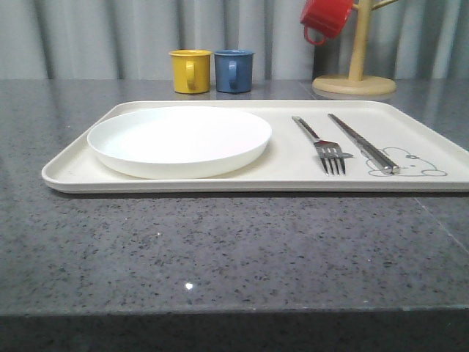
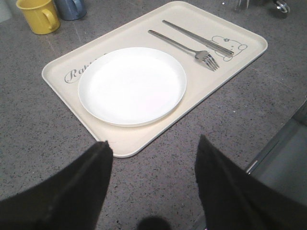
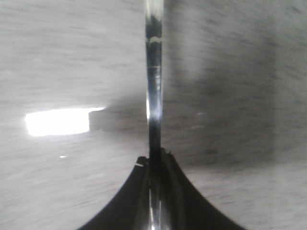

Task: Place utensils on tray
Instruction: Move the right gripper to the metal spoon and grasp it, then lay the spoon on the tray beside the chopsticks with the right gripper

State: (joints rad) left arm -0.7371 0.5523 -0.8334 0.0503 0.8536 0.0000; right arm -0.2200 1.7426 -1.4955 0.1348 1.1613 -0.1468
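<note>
You had most of the setting done at this moment, as far as the frames showed. Nearest you in the left wrist view, the left gripper (image 2: 152,148) hung above the bare granite counter (image 1: 220,249) just short of the tray's near edge, its two dark fingers (image 2: 98,165) spread wide with nothing between them. Beyond that lay the cream tray (image 1: 73,172), and on it the round white plate (image 1: 179,139) sat toward the left end, partly covering the script lettering (image 2: 72,75). To the plate's right the fork (image 1: 320,141) lay tines toward you, and just beside it the slim straight knife-like piece (image 1: 363,142), its tip resting on the rabbit drawing (image 1: 410,163). By my reckoning only the spoon was left to set down. The right gripper (image 3: 154,160) was pinched tight on a thin shiny metal shaft (image 3: 153,86), probably that spoon's handle, but its bowl was cut off and the background was smeared with blur, so you could not confirm which utensil it was or where it hung relative to the tray. Farthest back stood the yellow mug (image 1: 190,70) and blue mug (image 1: 234,70), with a red mug (image 1: 326,18) hanging on a wooden mug tree (image 1: 355,73), partly cropped.
</note>
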